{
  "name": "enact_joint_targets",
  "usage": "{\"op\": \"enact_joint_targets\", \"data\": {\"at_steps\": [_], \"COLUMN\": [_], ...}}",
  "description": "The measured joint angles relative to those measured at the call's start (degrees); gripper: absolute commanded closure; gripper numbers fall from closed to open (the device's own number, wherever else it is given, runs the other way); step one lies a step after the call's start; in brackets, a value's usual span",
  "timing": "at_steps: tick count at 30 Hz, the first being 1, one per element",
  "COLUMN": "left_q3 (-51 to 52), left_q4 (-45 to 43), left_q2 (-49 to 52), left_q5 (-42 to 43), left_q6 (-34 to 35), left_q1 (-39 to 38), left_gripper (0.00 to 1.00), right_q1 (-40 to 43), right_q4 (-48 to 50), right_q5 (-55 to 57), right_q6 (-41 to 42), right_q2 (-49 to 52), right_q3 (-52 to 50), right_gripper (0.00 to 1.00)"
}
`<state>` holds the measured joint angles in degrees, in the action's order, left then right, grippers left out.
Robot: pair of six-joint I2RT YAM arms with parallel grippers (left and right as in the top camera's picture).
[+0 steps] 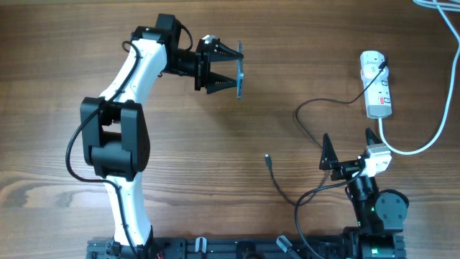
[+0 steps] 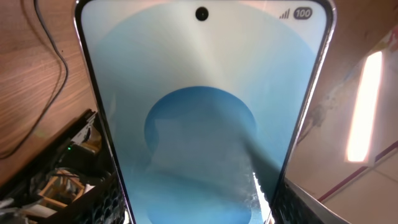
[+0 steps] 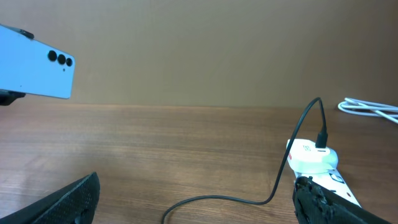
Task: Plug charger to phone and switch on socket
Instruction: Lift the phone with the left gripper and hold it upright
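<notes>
As my left gripper [image 1: 233, 67] pinches the phone [image 2: 205, 124] aloft by its sides, my right gripper [image 1: 350, 145] open at the near right corner, seating the charger [image 1: 267, 160] may twist it loose.

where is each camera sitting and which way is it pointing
overhead: above the table, looking down; both arms, left claw, right claw.
left wrist: on left arm, facing the phone it holds; fingers at bottom edge.
right wrist: low, looking level across the table; open fingers at lower corners.
shared: overhead and right wrist both show phone and power strip.
</notes>
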<state>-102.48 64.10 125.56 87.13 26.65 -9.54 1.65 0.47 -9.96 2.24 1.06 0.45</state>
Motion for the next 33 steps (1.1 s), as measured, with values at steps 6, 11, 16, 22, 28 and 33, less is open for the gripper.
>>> {"op": "enact_joint_targets", "data": {"at_steps": [6, 11, 16, 22, 28, 33], "left_q3": [0.0, 0.0, 0.0, 0.0, 0.0, 0.0], "left_q4": [0.0, 0.0, 0.0, 0.2, 1.3, 1.3], "left_q2": [0.0, 0.0, 0.0, 0.0, 0.0, 0.0], "left_q5": [0.0, 0.0, 0.0, 0.0, 0.0, 0.0], "left_q6": [2.8, 3.3, 3.5, 3.6, 3.7, 3.7], "left_q1": [2.4, 6.0, 7.0, 7.0, 7.0, 7.0], "left_gripper": [0.35, 0.35, 0.34, 0.35, 0.35, 0.35], "right_q1": [0.0, 0.0, 0.0, 0.0, 0.0, 0.0], "right_q4": [0.0, 0.0, 0.0, 0.0, 0.0, 0.0], "right_q5": [0.0, 0.0, 0.0, 0.0, 0.0, 0.0], "right_q6": [0.0, 0.0, 0.0, 0.0, 0.0, 0.0], "right_q2": [0.0, 0.0, 0.0, 0.0, 0.0, 0.0], "right_q3": [0.0, 0.0, 0.0, 0.0, 0.0, 0.0], "right_gripper": [0.00, 0.00, 0.00, 0.00, 0.00, 0.00]}}
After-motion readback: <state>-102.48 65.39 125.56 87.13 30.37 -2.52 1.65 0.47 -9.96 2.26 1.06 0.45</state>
